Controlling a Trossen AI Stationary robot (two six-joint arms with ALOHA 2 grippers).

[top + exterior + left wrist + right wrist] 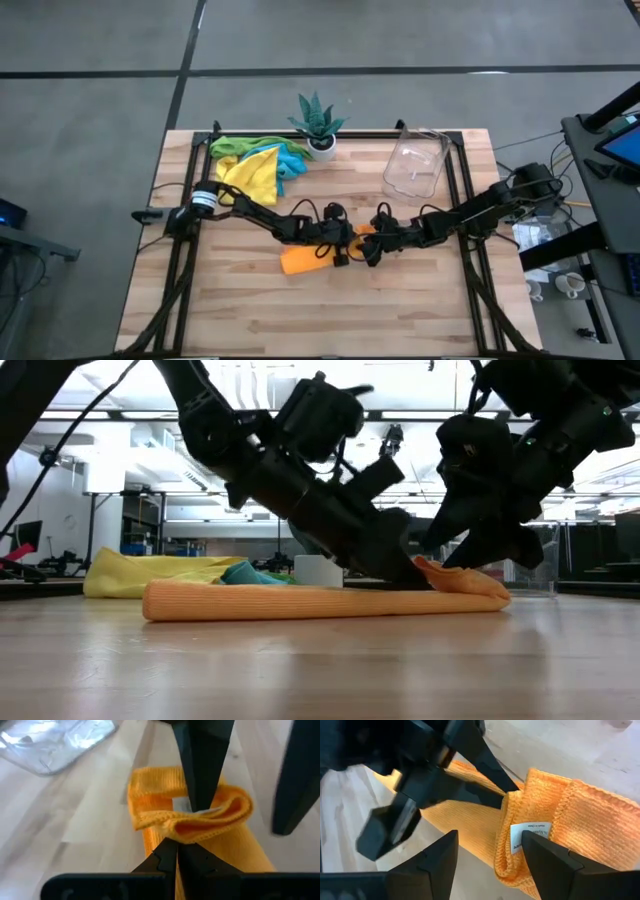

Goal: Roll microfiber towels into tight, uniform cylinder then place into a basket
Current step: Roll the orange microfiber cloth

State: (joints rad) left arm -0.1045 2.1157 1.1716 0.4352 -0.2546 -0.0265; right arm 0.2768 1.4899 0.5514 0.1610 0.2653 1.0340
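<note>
An orange microfiber towel (300,262) lies as a long loose roll on the table's middle (300,603). Its right end is bunched into a fold with a white label (530,827). My left gripper (177,851) reaches in from the table's left and is shut on that end. My right gripper (490,840) comes from the right and stands open over the same end, one finger by the label and one off to the side. The clear basket (415,165) stands at the back right. My left gripper pinches a folded hem (175,832) at the towel's right end between its two fingers, more than one layer. It comes slanting down from the table's left. That fold is raised a little (432,568), while the rest of the roll lies on the table. My right gripper has one fingertip (201,805) down in the bunched fold beside the label, slanting from above and the right. The other finger (295,780) stands clear of the cloth.
A heap of yellow, green and light blue towels (255,165) lies at the back left. A green spiky plant in a white pot (318,125) stands at the back middle. Bare wood stretches along the near edge (320,320).
</note>
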